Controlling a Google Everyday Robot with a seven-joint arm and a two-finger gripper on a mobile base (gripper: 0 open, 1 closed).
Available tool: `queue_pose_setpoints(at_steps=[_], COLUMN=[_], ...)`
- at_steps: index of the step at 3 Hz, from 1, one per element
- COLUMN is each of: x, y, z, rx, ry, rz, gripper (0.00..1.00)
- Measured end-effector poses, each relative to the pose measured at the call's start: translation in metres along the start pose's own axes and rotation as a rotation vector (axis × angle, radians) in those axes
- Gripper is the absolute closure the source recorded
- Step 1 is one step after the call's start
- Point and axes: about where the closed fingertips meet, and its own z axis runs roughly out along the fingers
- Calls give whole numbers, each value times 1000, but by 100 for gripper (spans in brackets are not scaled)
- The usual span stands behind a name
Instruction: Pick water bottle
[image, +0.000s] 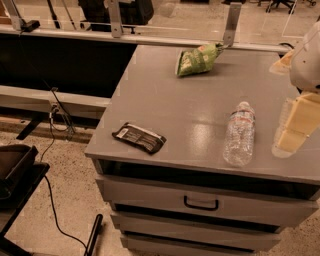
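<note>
The water bottle (239, 135) is a small clear ribbed bottle with a white cap and a narrow label near its neck. It lies on its side on the grey cabinet top (170, 105), near the front right, cap pointing away. My gripper (289, 140) hangs at the right edge of the view, just to the right of the bottle and well above the surface, not touching it. Its cream-coloured end sits under the white arm (307, 62).
A green snack bag (197, 60) lies at the back of the cabinet top. A dark flat packet (140, 137) lies near the front left edge. Drawers (200, 202) are below. A metal rail (150, 39) runs behind. Cables and a black stand (15, 170) are on the floor to the left.
</note>
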Motion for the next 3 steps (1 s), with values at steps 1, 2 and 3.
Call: queue_pose_setpoints(at_steps=[1,2,3], x=[6,13,15], y=[-21,-48,-62], z=[26,67,105], rx=[9,7,-12], ry=[-14,-6,8], rz=[-92,-263,-428], gripper=[0,0,0])
